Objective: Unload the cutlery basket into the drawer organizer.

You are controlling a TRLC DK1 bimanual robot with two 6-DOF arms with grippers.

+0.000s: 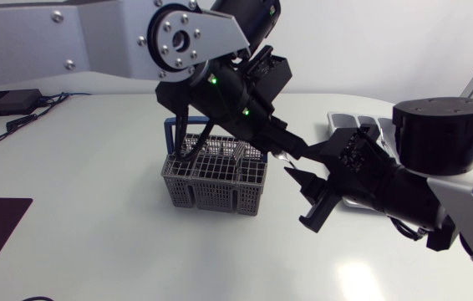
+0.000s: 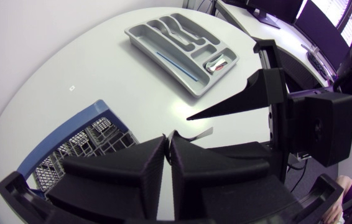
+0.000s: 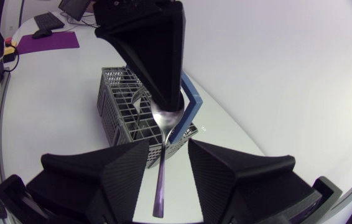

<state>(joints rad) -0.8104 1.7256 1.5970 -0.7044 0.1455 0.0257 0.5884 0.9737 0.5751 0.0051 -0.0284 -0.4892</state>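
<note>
**benchnoob:** where's the spoon (image 3: 163, 157) right now? and who actually has it?

**gripfan:** It's in the air beside the cutlery basket (image 1: 213, 180), passing between the two arms. The left gripper (image 3: 166, 102) is clamped on the bowl end with its fingers pinched tight. In its own wrist view only a thin sliver of metal (image 2: 196, 134) sticks out of them. The handle hangs down into the gap of the right gripper (image 3: 166, 144). Those fingers (image 3: 101, 177) stand apart on either side of the handle, and I can't see them touching it.

**benchnoob:** and the stuff around it?

**gripfan:** The basket is a grey mesh one with a blue handle (image 3: 191, 102), upright on the white table (image 1: 94, 184), right under the left arm's wrist. The drawer organizer (image 2: 206, 37) sits well apart from it, on the right arm's side. From the head view it's mostly hidden behind the right arm (image 1: 437, 134). A thin blue stick (image 2: 175, 62) lies in its long compartment. There's something metal (image 2: 219, 62) in the small end one, too small to name.
</note>
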